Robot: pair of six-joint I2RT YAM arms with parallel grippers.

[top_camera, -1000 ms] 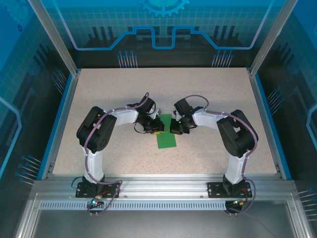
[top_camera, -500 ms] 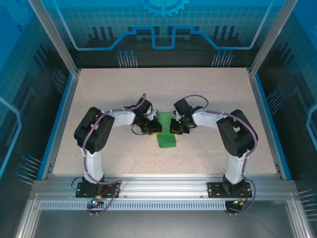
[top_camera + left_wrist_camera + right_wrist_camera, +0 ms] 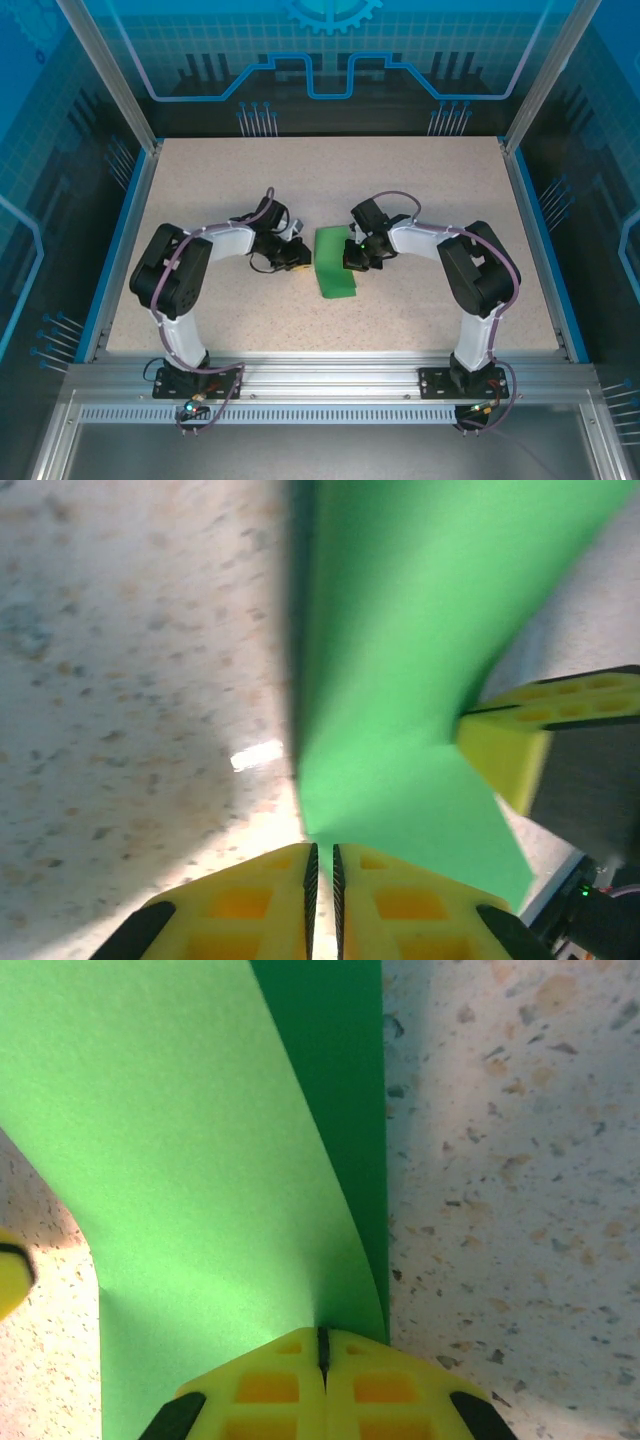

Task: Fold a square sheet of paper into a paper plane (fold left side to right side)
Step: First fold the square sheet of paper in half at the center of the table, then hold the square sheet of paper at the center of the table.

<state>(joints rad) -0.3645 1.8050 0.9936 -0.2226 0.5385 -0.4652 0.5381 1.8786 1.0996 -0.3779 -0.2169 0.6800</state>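
Speckled beige laminate is what I'm working over: one table (image 3: 420, 180), with blue rails (image 3: 121, 240) on its left and right edges. Its far half and the strip along its near edge are bare, so I have room on every side. Two arms, the left arm (image 3: 185, 270) and the right arm (image 3: 475, 265), elbow outward and reach toward the table's middle. One square sheet of paper (image 3: 330, 272), bright green, lies there folded into a tall strip, well apart from every edge, its top layer bowed up. I see the right gripper (image 3: 322, 1340) pressed together, pinching the sheet's right edge where the layers meet. The left gripper (image 3: 322, 855) sits just beside the sheet's left edge, jaws almost touching, with nothing in the thin slit between them.
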